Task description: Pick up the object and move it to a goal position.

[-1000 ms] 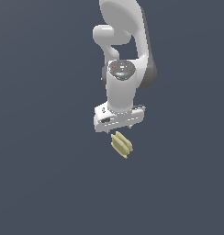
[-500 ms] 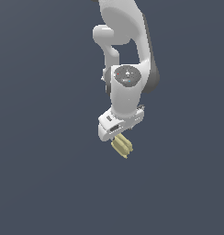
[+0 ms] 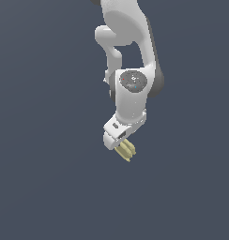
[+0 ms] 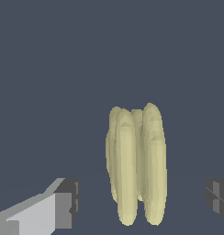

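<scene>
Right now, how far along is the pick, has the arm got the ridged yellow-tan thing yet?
Approach looks done: the white gripper sits right over the pale yellow-tan ridged object. In hand: lining up, with the dark fingertips apart on either side, not touching. Left: closing, lifting, carrying; no goal marker shows.

Exterior view distant, facing the arm (image 3: 133,70), wrist view close, both sharing the object (image 4: 137,163).
</scene>
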Controlling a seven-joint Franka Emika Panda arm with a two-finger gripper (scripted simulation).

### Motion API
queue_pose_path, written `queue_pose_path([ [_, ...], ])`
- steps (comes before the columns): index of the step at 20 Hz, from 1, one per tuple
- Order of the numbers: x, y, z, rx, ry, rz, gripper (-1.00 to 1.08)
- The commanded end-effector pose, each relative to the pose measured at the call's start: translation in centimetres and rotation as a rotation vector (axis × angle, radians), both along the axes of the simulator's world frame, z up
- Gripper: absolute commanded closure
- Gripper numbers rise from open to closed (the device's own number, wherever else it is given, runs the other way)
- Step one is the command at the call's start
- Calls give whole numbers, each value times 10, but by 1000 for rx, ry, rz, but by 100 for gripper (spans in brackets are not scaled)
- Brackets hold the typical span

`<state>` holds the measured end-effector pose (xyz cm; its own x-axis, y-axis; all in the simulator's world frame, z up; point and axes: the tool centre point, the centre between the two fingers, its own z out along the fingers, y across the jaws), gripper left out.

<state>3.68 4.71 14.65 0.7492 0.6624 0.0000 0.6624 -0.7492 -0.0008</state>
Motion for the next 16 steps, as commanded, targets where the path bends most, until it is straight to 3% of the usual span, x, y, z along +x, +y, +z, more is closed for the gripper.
queue_pose_path([
  [1,1,1,-1,0,0,20,-92],
  [8,1,1,-4,0,0,23,-92],
  [16,0,1,-41,0,0,27,-92],
])
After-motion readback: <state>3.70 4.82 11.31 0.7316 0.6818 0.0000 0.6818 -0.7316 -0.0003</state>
